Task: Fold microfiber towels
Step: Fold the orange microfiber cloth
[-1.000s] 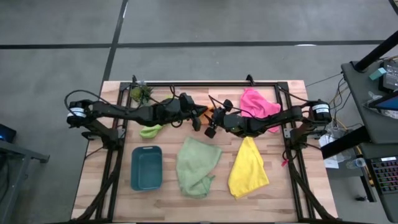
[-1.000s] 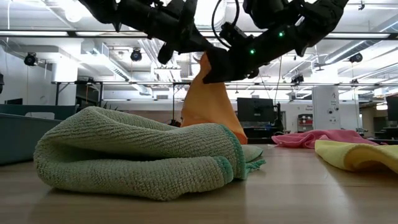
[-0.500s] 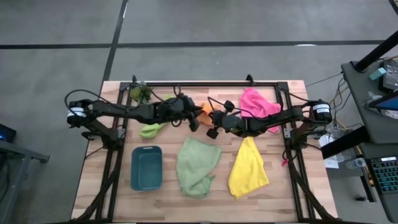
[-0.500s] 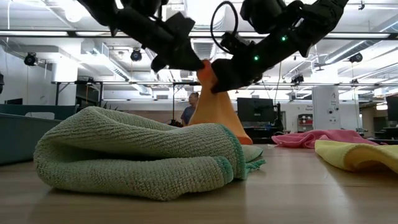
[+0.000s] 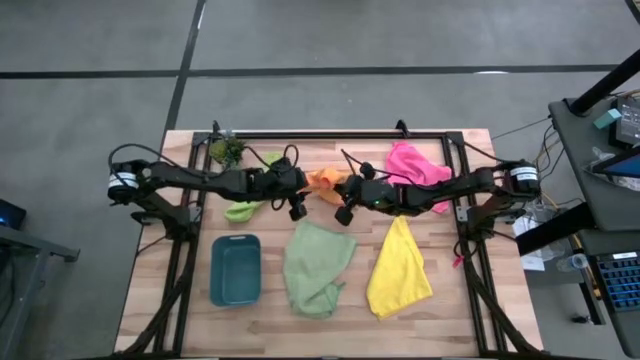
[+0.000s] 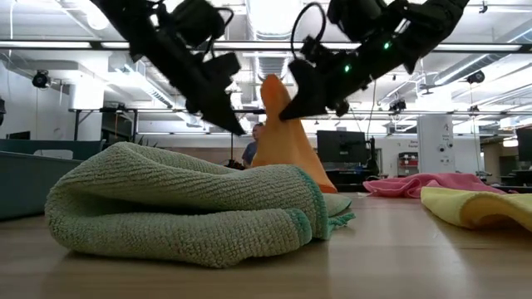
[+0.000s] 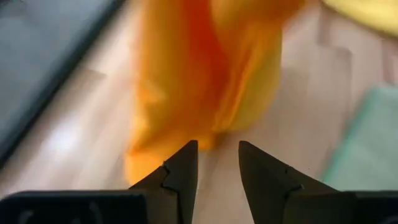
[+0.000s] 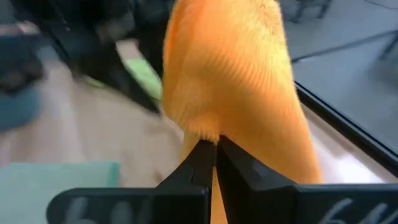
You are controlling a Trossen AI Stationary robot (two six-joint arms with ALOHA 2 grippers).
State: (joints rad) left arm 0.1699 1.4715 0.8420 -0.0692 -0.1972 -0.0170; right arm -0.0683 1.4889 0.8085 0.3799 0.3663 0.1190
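Observation:
The orange towel (image 6: 287, 145) hangs as a cone over the table's middle, with my right gripper (image 6: 285, 106) shut on its upper part. Its lower end (image 7: 140, 165) reaches down to the table. My left gripper (image 7: 217, 158) stands open just left of the towel (image 5: 325, 180) and touches nothing, its fingers slanting down at the towel's lower part. The pale sage green towel (image 5: 318, 265) lies crumpled at the near middle. The yellow towel (image 5: 400, 265), the pink towel (image 5: 412, 165) and the lime green towel (image 5: 245, 208) lie loose on the table. My right gripper pinches a bunched fold near the towel's top (image 8: 202, 132) between its two fingers. The fingers (image 6: 293, 93) come slanting down from the table's right. A short peak of cloth (image 6: 270, 83) stands above them, and the rest hangs slack below, spreading out toward the table.
A teal tray (image 5: 236, 268) sits near the table's front left. A small potted plant (image 5: 226, 150) stands at the far left. A black frame (image 5: 330, 134) runs along the far edge and both sides. A person stands in the room beyond (image 6: 249, 149).
My left gripper has come off the orange towel's top, sunk toward the table's left and tipped to point downward. The towel's top now hangs from my right gripper alone, and its lower end stays at the table.

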